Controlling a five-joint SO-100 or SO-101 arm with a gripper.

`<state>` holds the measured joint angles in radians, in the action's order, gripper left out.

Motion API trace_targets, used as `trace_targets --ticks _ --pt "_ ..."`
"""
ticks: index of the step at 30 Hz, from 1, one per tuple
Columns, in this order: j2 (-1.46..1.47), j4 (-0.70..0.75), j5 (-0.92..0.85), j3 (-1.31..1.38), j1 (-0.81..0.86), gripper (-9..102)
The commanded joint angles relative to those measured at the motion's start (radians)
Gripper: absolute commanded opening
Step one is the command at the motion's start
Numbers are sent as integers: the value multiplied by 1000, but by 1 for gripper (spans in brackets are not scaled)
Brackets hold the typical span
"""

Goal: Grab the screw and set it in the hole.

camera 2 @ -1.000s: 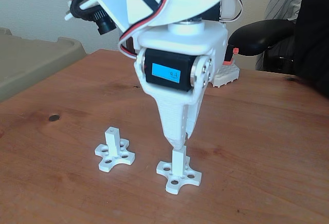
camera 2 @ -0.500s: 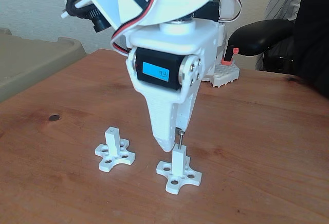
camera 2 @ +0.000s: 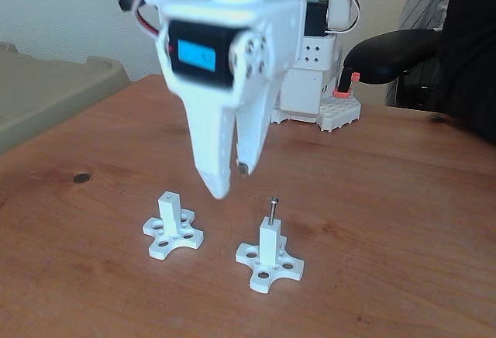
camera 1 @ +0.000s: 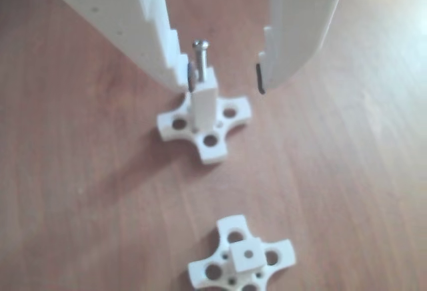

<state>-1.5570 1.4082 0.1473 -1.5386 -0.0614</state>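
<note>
The arm hangs tip-down, its fingers (camera 2: 218, 169) spread apart — gripping nothing — above the table.

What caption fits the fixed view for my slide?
Open gripper lifted above the table, screw standing upright in the right post's hole.

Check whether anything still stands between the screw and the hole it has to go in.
Nothing visible does: the screw already stands upright in the top of the white post, its head above the post. The gripper hangs open above the table, apart from the screw.
</note>
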Motion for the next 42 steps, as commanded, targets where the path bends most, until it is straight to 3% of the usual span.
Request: trace_targets --ticks 1,3,14,15,22,42 --pt "-163 -12 -25 -5 11 5" --pt "-204 -17 -35 -35 12 -4" --pt "-508 -98 -29 -371 20 -4" --pt "-676 -152 -32 -571 14 -4" --pt "-1052 -222 -43 -943 28 -4" --pt "-1539 -268 -103 -1387 109 -4"
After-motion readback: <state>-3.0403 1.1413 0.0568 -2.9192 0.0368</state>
